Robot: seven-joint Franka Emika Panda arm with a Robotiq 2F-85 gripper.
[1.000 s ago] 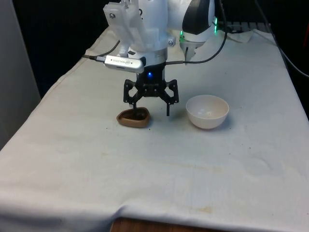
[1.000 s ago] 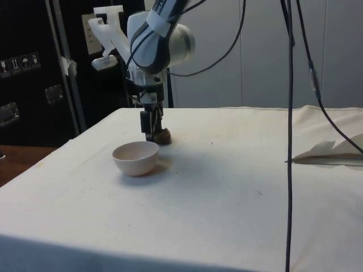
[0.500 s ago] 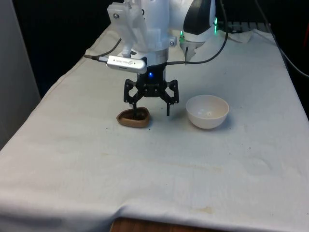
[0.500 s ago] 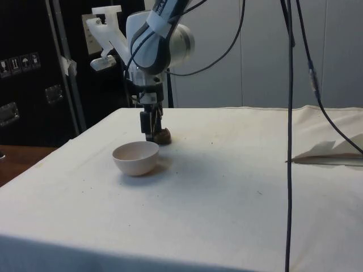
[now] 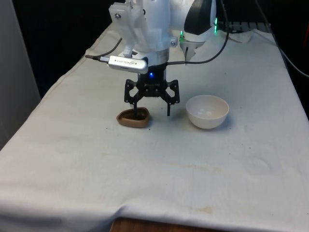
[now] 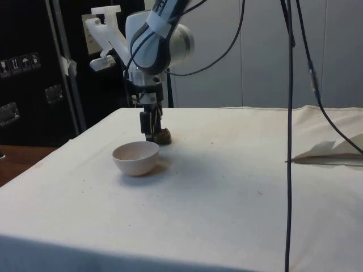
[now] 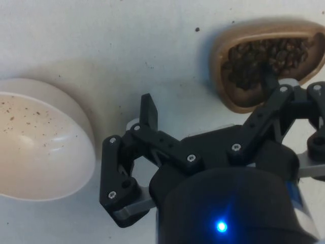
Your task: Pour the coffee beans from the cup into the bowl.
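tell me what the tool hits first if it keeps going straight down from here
One finger is already inside the brown heart-shaped cup, so it would meet the coffee beans; the other would likely land on the white cloth beside it.

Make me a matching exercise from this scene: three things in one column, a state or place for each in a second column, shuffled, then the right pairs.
Things:
1. cup
2. bowl
3. gripper

States:
A. white, no beans inside
B. open, one finger inside the cup, the other outside its wall on the bowl's side
C. brown, holds coffee beans

Pairs: 1-C, 2-A, 3-B
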